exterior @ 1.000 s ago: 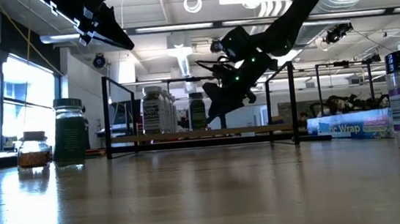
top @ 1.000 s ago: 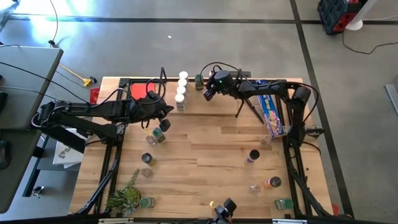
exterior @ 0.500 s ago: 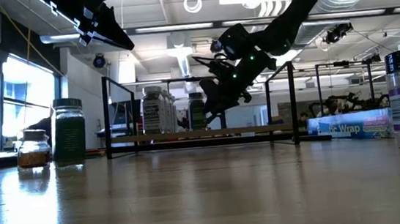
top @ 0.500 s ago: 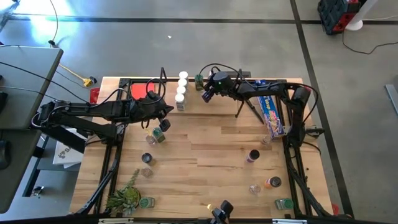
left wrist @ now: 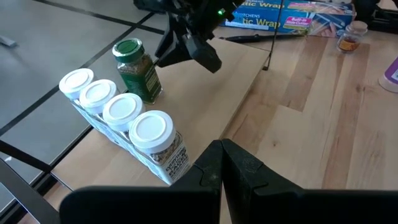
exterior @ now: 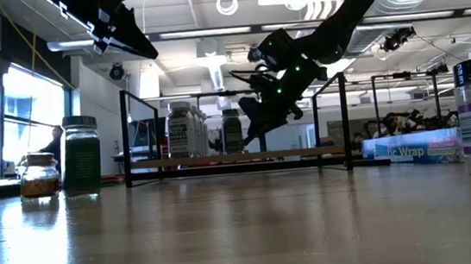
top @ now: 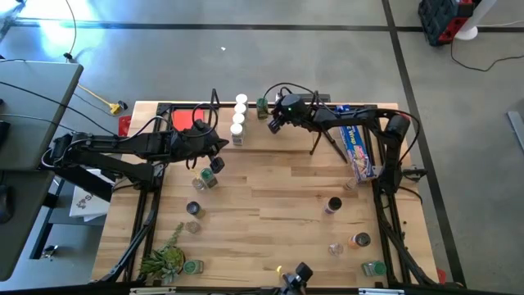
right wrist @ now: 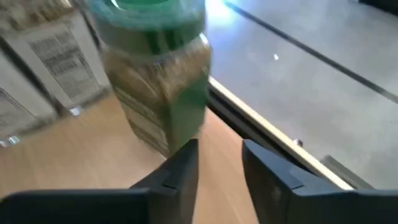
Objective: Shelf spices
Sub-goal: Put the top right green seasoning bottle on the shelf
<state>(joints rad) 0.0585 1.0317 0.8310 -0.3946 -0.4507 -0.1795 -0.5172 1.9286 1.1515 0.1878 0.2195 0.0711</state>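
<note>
A wooden desk (top: 270, 205) is filling the centre of the overhead frame, with the shelf (top: 278, 123) lying along its upper edge, a pale board fenced by thin black wire uprights. On that board, at upper centre, a row of four white-capped jars (top: 238, 118) is standing in a line, and a green-capped jar (top: 262, 104) is standing just to the right of the row's far end. The right gripper (top: 270, 125) is hovering at the shelf just beside the green-capped jar; seen from its own wrist, its jaws are standing slightly apart with a gap between them and nothing in them, the jar sitting on the board just ahead of the tips. The left gripper (top: 219, 148) is waiting left of centre, just below the row of white caps, with its jaws clenched together on nothing. More spice jars are scattered loose over the desk: a cluster (top: 206, 174) just under the left gripper, a black-capped jar (top: 333, 205) right of centre, and a few near the lower right corner (top: 360, 240). A long blue box (top: 357, 147) is lying at the right end of the shelf, a green plant (top: 168, 258) is sitting at lower left, and a red square (top: 187, 120) is showing at upper left, partly under the left arm. In the level view, a person (exterior: 53, 145) is visible far off at the left, beyond the desk.
</note>
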